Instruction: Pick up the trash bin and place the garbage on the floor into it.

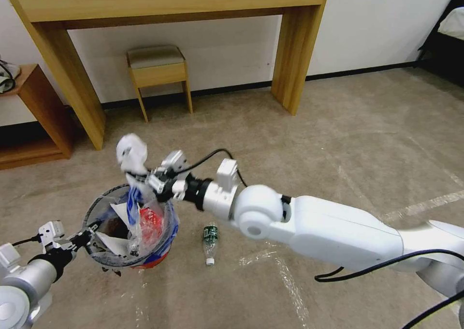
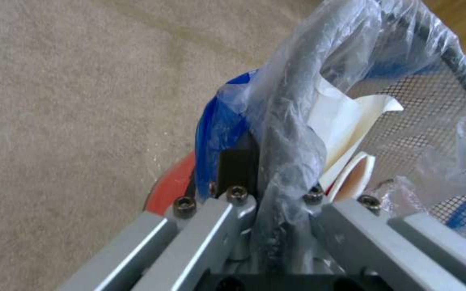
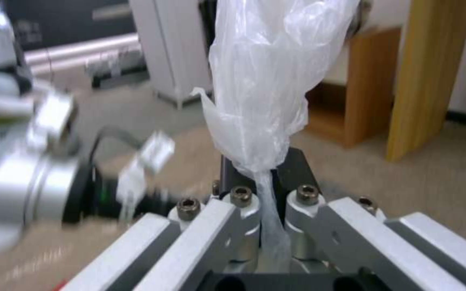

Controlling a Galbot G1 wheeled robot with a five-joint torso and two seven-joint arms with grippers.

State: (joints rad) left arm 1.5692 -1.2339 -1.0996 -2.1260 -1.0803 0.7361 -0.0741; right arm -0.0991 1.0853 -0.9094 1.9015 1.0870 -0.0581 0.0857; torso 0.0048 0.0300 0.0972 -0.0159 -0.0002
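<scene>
Holding the trash bin (image 1: 126,227) by its left rim, our left gripper (image 1: 82,238) keeps the mouth open and facing up, so that litter can drop in from above. Our right gripper (image 1: 145,180) hangs just over the far rim with a crumpled white plastic bag (image 1: 131,154) pinched in its fingers; we judge it is poised there so that the bag can fall inside.

From the head view we see the whole layout: the bin holds a red wrapper (image 1: 151,221), white sheets and the blue-and-clear liner, and a small green-labelled bottle (image 1: 209,242) lies on the carpeted floor (image 1: 338,140) just beside the bin, not yet collected. A wooden bench (image 1: 169,0) and a stool (image 1: 158,72) stand by the wall, the stool underneath.

At the left wrist we see what the head view cannot: the fingers (image 2: 237,163) pressed on the liner-wrapped dark rim, with mesh wall and a curled white insole (image 2: 354,169) inside. At the right wrist, the bag's twisted neck is clamped between black fingers (image 3: 295,169).
</scene>
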